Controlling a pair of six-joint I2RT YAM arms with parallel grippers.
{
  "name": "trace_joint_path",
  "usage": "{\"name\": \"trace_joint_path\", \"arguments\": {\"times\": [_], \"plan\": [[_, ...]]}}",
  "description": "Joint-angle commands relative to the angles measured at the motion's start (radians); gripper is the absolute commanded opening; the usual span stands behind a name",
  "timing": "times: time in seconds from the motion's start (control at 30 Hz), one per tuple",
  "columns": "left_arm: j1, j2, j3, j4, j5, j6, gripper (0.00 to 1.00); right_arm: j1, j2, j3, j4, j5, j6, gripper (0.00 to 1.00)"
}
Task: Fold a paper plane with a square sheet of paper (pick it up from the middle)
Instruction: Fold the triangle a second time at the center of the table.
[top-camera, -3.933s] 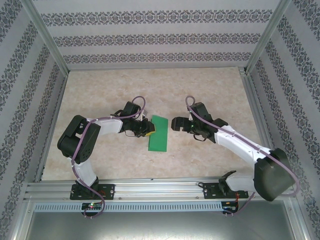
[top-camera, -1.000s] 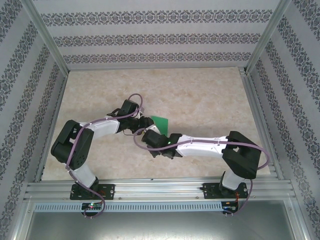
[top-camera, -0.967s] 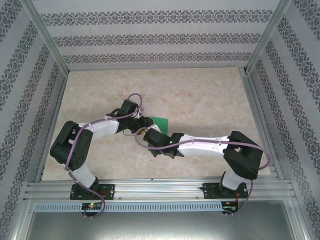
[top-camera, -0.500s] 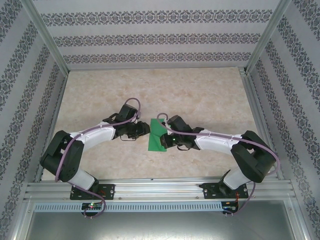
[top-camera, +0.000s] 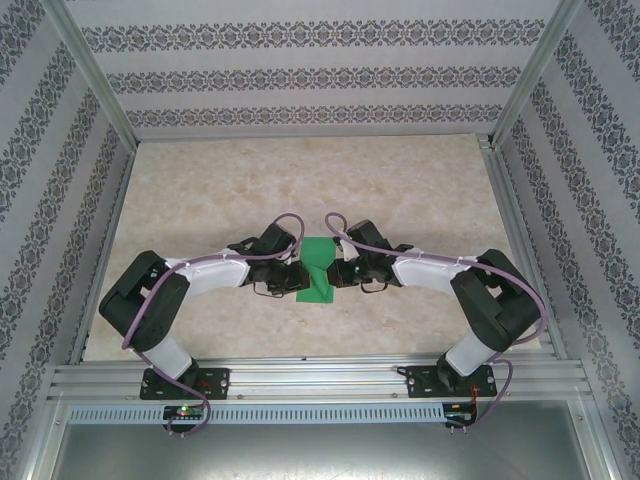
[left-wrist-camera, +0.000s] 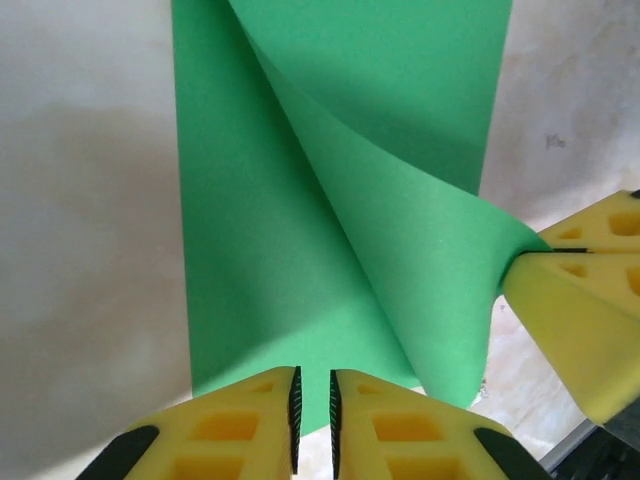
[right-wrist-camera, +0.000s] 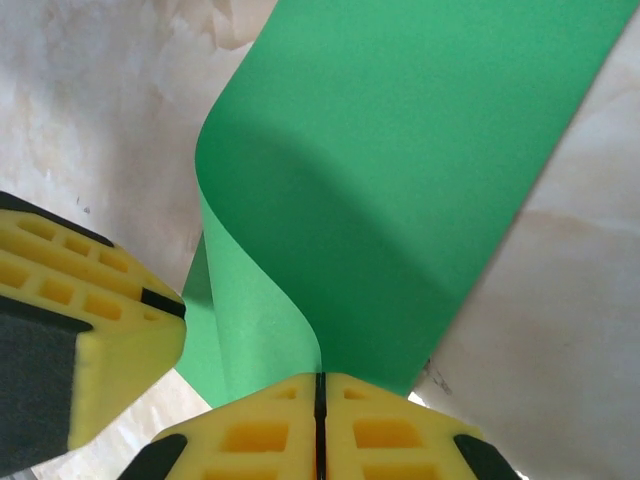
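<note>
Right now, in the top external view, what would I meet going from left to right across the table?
left arm's elbow → left gripper → folded green sheet of paper → right gripper → right arm's elbow

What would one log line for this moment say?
stage: folding | square sheet of paper: on table, one side curled up | right gripper: shut on curled side | left gripper: narrow slit, at sheet's edge

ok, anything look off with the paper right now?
No tears or spills. One layer of the green paper curls upward, pinched at its edge by the right gripper; likely mid-fold, not a fault.
</note>
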Motion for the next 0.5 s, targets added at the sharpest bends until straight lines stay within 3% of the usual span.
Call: {"name": "trace_joint_path", "arguments": {"times": [0.0, 0.47], "plan": [[-0.020, 0.028, 0.011, -0.037, -0.022, 0.019, 0.18, -0.005, 0.028, 0.047, -0.051, -0.010, -0.042, 0.09], [-0.026, 0.046, 0.020, -0.088, -0.061, 0.037, 0.16, -0.004, 0.093, 0.166, -0.230, 0.084, -0.141, 0.10]]}}
